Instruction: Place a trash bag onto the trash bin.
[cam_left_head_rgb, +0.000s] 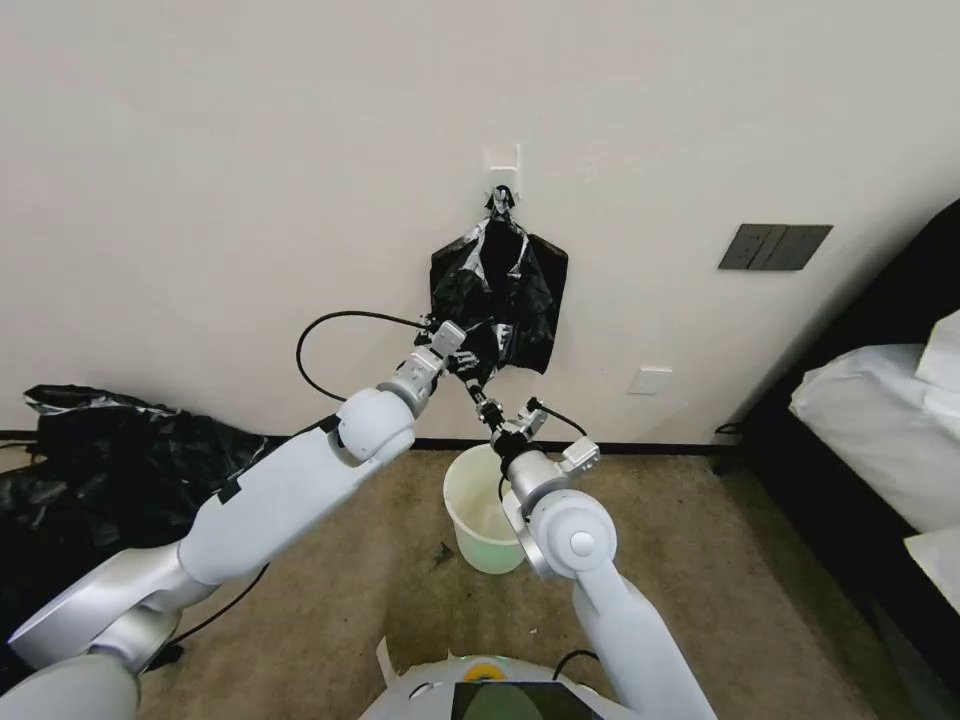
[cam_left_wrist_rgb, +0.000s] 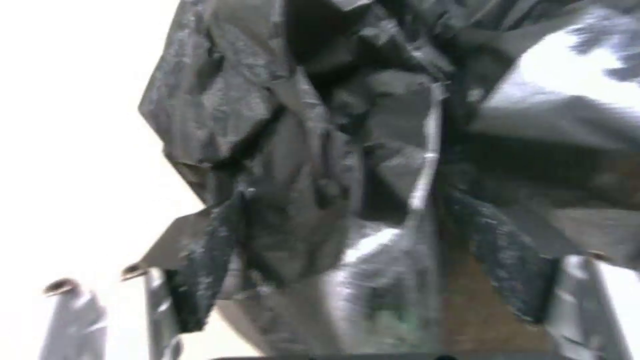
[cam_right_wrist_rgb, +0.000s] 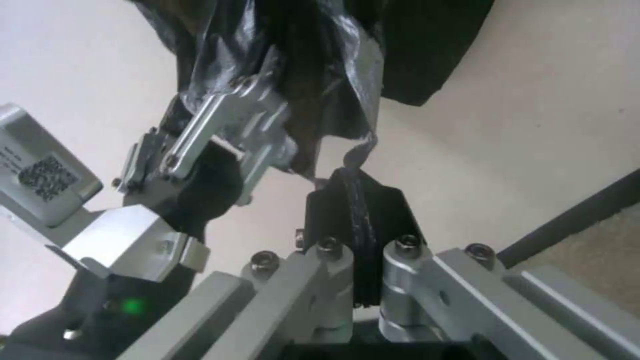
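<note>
We see a plain cream-white wall ahead of us, with a brown carpeted floor below it. Against the wall's foot, toward the floor's left edge, lies a large crumpled heap of black plastic sheeting. At the floor's right edge stands a dark bed with white bedding.

The thin, wrinkled, glossy black plastic trash bag hangs flat against the wall from a small white wall hook, directly above the small round cream-white plastic trash bin. The bin stands upright on the floor near the wall's dark baseboard, open and with no bag in it.

Our left gripper reaches up to the bag's lower left corner; from its wrist, the bag's crinkled plastic sits between its fingers, which stand apart around the gathered film. Our right gripper is raised just below the bag's bottom edge, above the bin; its black pads are pressed together, pinching a small hanging tip of the bag. The two grippers sit close beside each other under the bag.
</note>
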